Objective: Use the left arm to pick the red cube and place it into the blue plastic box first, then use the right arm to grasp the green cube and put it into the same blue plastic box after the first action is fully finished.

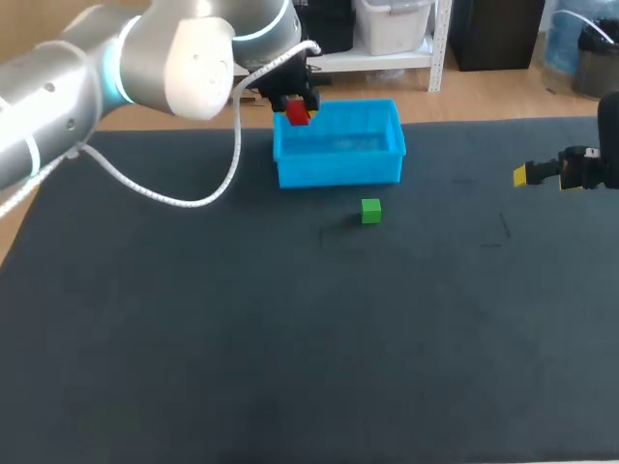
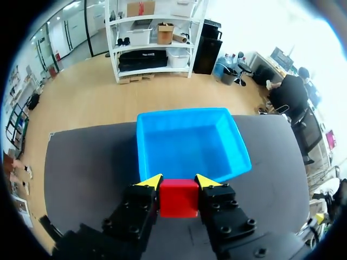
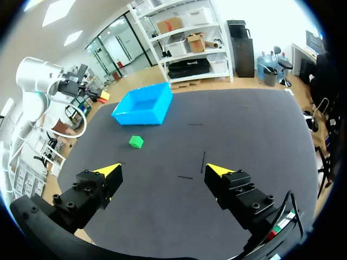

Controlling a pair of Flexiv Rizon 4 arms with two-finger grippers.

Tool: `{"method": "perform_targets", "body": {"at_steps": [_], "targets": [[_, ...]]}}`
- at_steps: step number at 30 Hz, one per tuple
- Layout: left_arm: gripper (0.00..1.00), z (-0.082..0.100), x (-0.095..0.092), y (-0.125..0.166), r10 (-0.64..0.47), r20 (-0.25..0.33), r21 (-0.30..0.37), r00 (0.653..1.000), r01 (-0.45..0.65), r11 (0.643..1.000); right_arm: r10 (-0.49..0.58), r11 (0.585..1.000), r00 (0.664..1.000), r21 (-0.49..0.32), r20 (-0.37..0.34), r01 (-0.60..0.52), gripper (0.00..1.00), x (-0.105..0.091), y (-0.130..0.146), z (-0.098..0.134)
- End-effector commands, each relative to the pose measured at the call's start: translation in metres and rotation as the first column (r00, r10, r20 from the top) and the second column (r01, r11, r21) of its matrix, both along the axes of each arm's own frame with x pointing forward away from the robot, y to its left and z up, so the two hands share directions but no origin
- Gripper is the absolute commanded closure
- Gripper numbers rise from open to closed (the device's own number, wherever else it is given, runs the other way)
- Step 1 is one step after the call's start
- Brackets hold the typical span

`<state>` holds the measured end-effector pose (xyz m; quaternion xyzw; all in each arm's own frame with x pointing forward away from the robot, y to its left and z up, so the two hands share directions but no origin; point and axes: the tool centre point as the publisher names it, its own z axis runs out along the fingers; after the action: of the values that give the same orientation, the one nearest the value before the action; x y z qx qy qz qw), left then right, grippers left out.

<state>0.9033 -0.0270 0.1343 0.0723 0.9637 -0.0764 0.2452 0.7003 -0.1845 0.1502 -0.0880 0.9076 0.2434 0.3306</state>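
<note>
A dark grey table [image 1: 290, 367] stands on light wooden floor [image 2: 92, 103], white shelving [image 2: 157, 40] behind it.

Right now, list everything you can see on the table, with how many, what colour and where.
red cube: one, red, gripped off the table, above the box's left end.
blue box: one, blue, at the table's far side, nothing visible inside.
green cube: one, green, on the table in front of the box, not touching it.
table: one, dark top.
left gripper: one, yellow tips, shut on the red cube.
right gripper: one, yellow tips, open, above the table's right side.
</note>
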Motion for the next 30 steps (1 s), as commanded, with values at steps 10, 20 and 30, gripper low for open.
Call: {"method": "perform_targets", "body": {"at_steps": [10,20,30], "targets": [[1.00,-0.014,0.051,-0.008,-0.002,-0.101,0.019,0.995,0.004,1.000,0.001,1.000,1.000,0.000,0.000,-0.001,0.00,0.000,0.000,0.000],[1.00,-0.024,0.054,-0.012,-0.004,-0.148,0.072,0.989,0.015,0.997,0.001,1.000,1.000,0.000,0.000,-0.001,0.00,0.000,0.000,0.000],[1.00,-0.032,0.055,-0.014,0.001,-0.170,0.085,0.985,0.013,0.996,0.001,1.000,1.000,0.000,0.000,-0.001,0.00,0.000,0.000,0.000]]}}
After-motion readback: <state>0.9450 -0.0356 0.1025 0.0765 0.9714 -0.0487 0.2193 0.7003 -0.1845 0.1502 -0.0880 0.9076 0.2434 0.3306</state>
